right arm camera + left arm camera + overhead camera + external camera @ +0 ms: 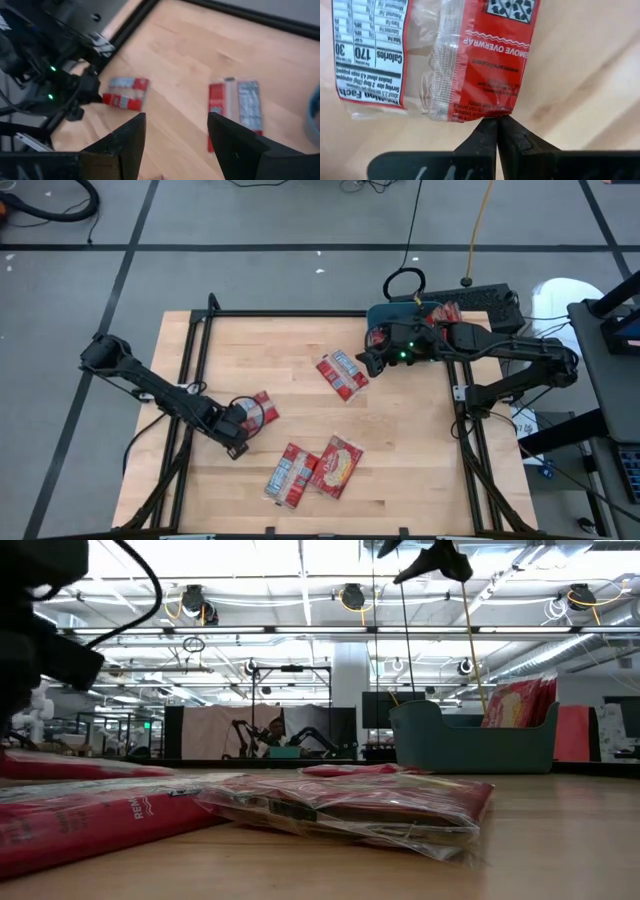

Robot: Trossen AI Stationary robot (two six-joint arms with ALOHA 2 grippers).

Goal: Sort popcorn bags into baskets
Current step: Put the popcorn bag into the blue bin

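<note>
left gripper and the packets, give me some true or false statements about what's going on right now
1. The left gripper is shut on the edge of a packet. True.
2. The right gripper holds a packet. False: its fingers stand open with nothing between them.
3. The bin sits at the table's far right corner. True.
4. Every packet is already in the bin. False: several lie out on the table, such as the pair near the front edge.
5. The right gripper hangs near the bin. True.
</note>
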